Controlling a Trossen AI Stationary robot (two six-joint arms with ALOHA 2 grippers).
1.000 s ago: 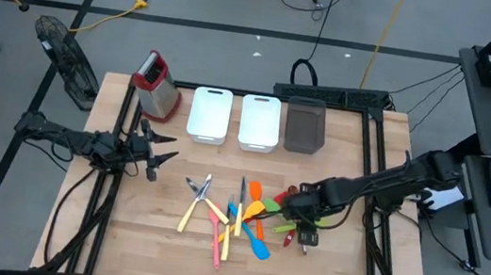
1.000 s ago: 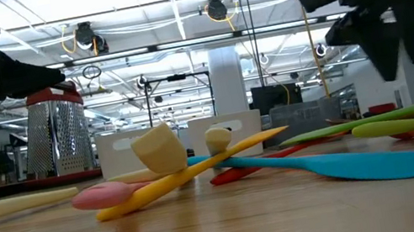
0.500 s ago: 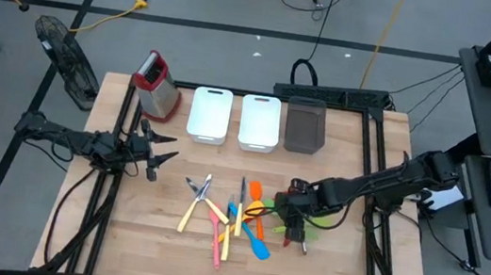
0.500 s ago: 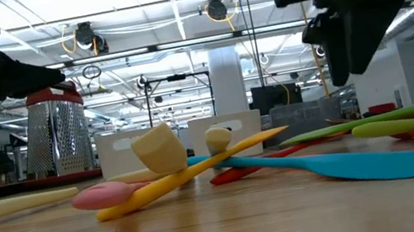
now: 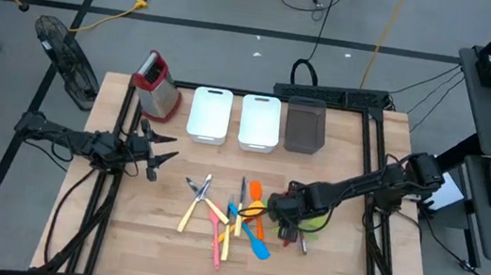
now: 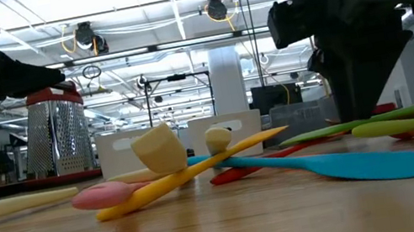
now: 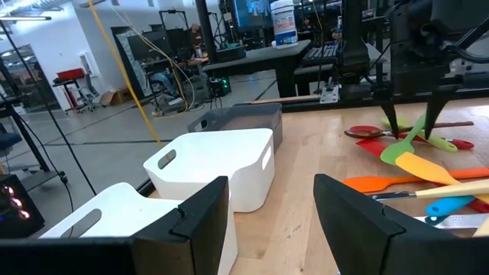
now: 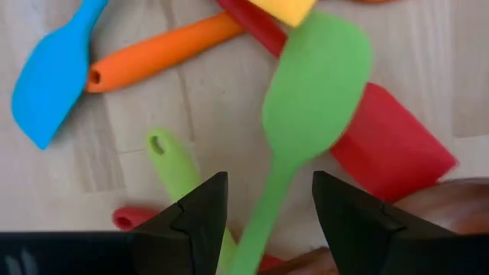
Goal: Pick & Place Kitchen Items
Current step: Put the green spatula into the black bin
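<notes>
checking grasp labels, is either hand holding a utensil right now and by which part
Nothing is held. The right hand is open, its fingers either side of the green spoon's handle but not closed on it. The left hand is open and empty, away from the pile.

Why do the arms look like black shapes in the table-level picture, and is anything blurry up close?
Low view: bright ceiling lights behind turn the right gripper into a silhouette. Right wrist view: the green spatula looks soft, its handle between the open gripper's fingers. High view: even light, faint shadows.
</notes>
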